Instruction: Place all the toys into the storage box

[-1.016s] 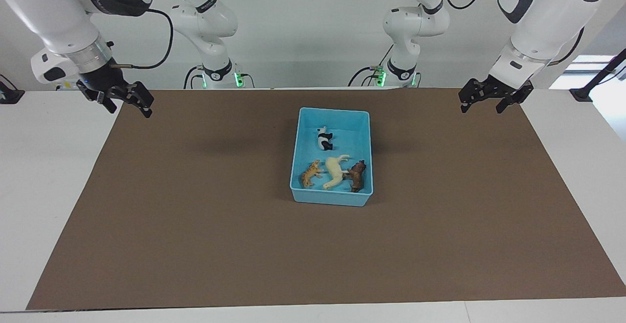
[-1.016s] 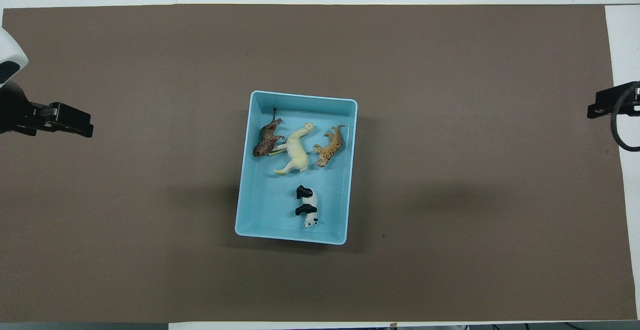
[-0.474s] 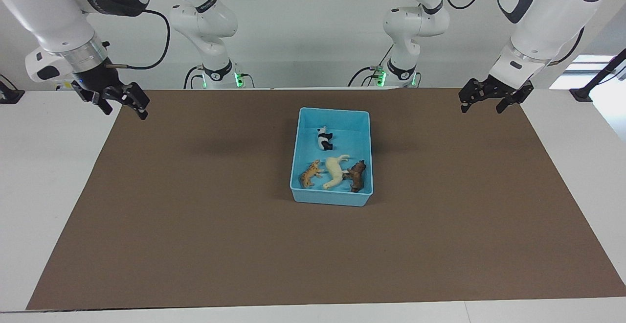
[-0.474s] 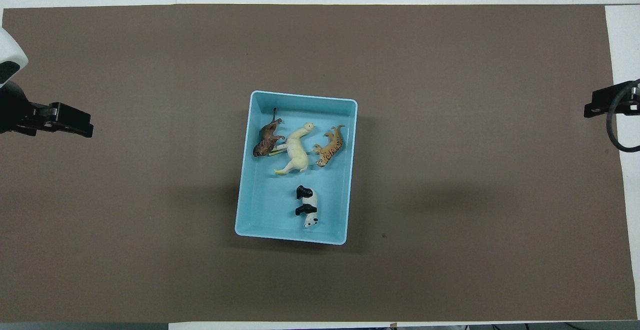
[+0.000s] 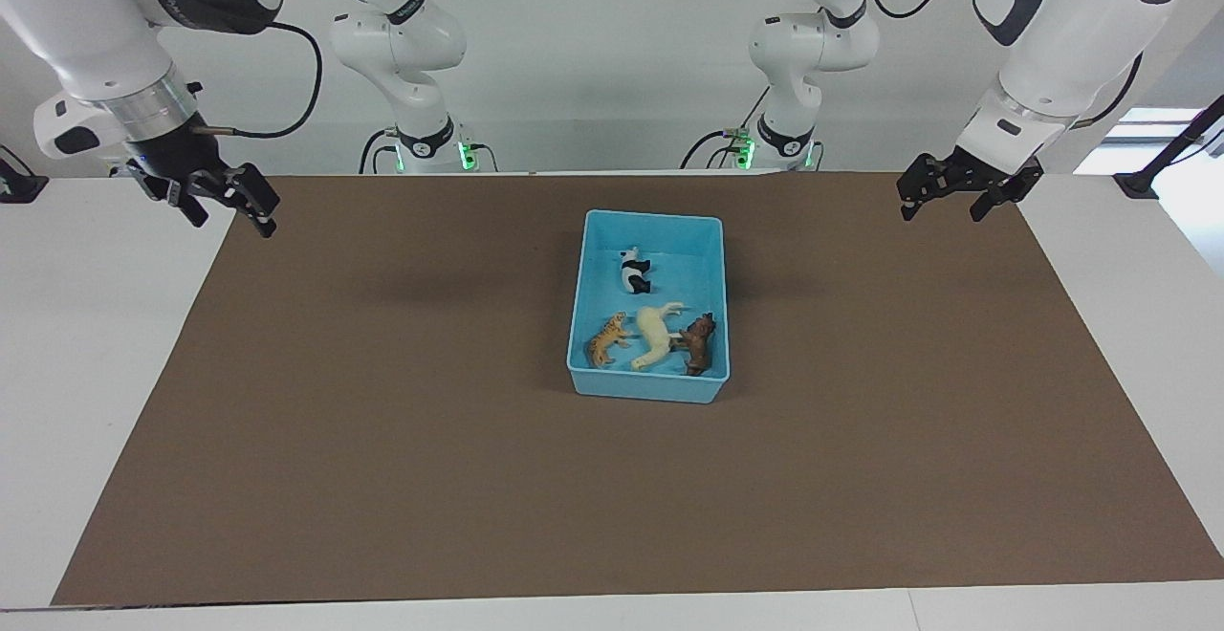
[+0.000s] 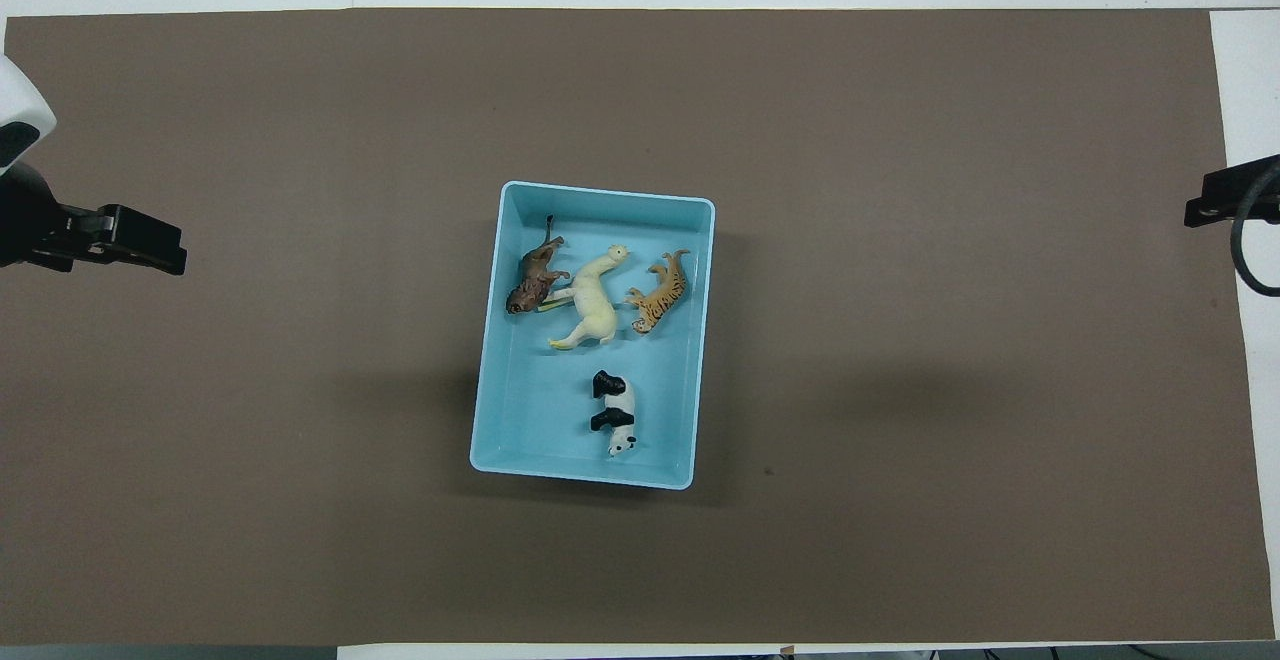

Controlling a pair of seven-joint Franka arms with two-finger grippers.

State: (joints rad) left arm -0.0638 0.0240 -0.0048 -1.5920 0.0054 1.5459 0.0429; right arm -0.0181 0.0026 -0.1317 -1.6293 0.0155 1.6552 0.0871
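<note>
The light blue storage box point(image 5: 648, 388) stands at the middle of the brown mat; it also shows in the overhead view point(image 6: 580, 476). All the toys lie inside it. The panda point(image 5: 633, 272) point(image 6: 615, 412) is in the part nearer the robots. The orange tiger point(image 5: 607, 339) point(image 6: 660, 292), the cream-white horse-like animal point(image 5: 656, 335) point(image 6: 590, 302) and the brown lion point(image 5: 698, 342) point(image 6: 532, 280) lie side by side in the part farther from the robots. My left gripper point(image 5: 940, 208) point(image 6: 150, 250) is open and empty, raised over the mat's end. My right gripper point(image 5: 229, 218) point(image 6: 1215, 208) is open and empty, raised over the mat's other end.
The brown mat point(image 5: 382, 440) covers most of the white table point(image 5: 86, 344). The arms' bases stand at the robots' edge of the table. Nothing else lies on the mat.
My right gripper has drifted outward toward its own end of the table. The left gripper, the box and the toys have not moved.
</note>
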